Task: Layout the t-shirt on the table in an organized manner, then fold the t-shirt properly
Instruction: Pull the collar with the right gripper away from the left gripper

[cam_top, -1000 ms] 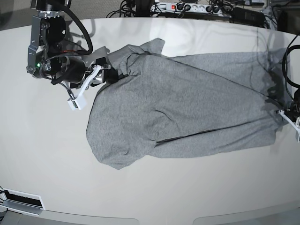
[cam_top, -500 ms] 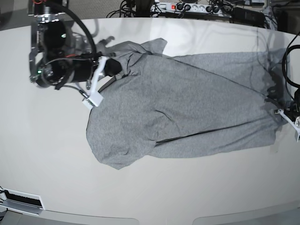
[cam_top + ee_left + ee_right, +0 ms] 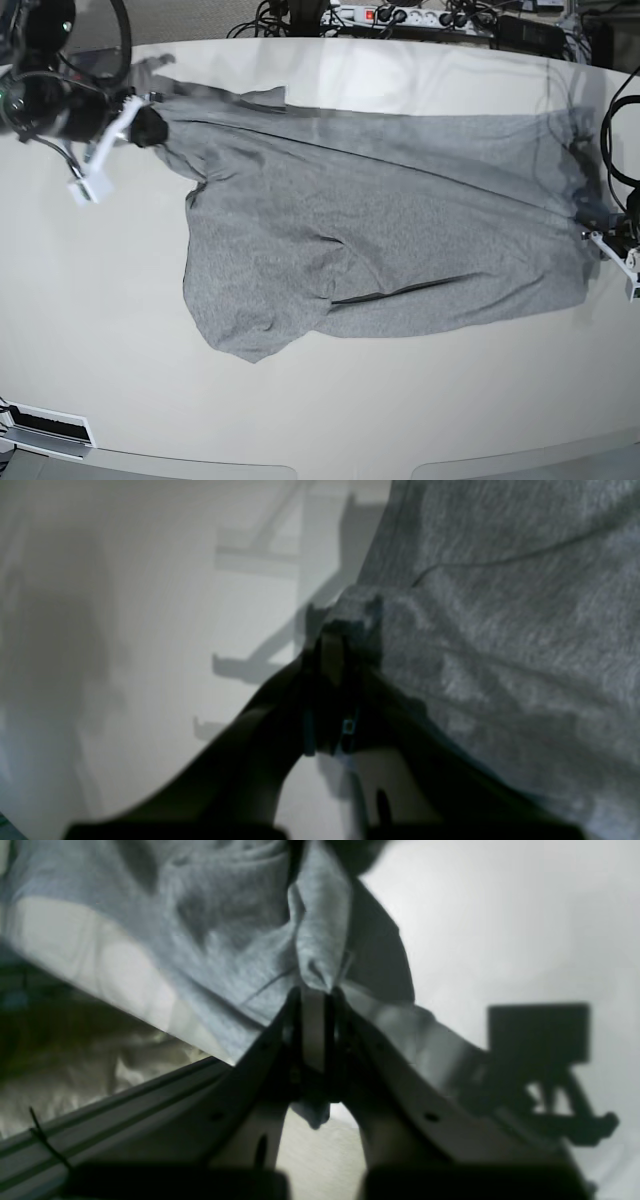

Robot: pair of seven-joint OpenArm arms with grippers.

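Right claw [image 3: 140, 125] clenched on a bunched fold of the t-shirt [image 3: 380, 230], far-left corner; left claw [image 3: 600, 232] pinching the opposite edge. Shirt spread across the desk [image 3: 320, 400], drawn taut between both, near flap rumpled. Laying-out step, apparently. Next, probably: release the right claw's corner, left claw staying put, then smooth that rumpled flap.

One heather-grey cotton t-shirt [image 3: 380, 230] – the only cloth. One glossy off-white table [image 3: 320, 410]. Two robot arms – one left gripper [image 3: 600, 232], one right gripper [image 3: 150, 125]. One white power strip [image 3: 400, 15].
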